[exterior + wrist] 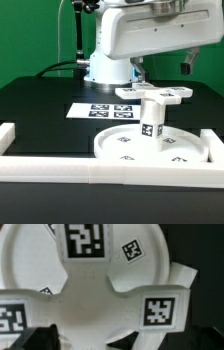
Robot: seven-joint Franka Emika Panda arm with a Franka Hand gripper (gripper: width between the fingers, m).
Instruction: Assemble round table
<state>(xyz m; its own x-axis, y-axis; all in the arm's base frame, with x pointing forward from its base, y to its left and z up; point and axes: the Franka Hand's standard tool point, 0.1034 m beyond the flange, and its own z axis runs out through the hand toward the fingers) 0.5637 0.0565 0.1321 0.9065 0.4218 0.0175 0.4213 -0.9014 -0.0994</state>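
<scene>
**A:** Exterior view first, from its left to its right: what lies on the black table (40, 105)?

**B:** The marker board (103, 110), then the large disc (122, 150) inside the white rails (10, 135). The post (152, 124) stands upright on the disc. The cross-shaped piece (153, 95) lies flat on top of the post.

**A:** And the gripper (82, 340)?

**B:** It hangs close above the cross-shaped piece. In the wrist view its dark fingers (38, 336) stand apart, with one lobe between them. They do not pinch it; they are only open.
</scene>
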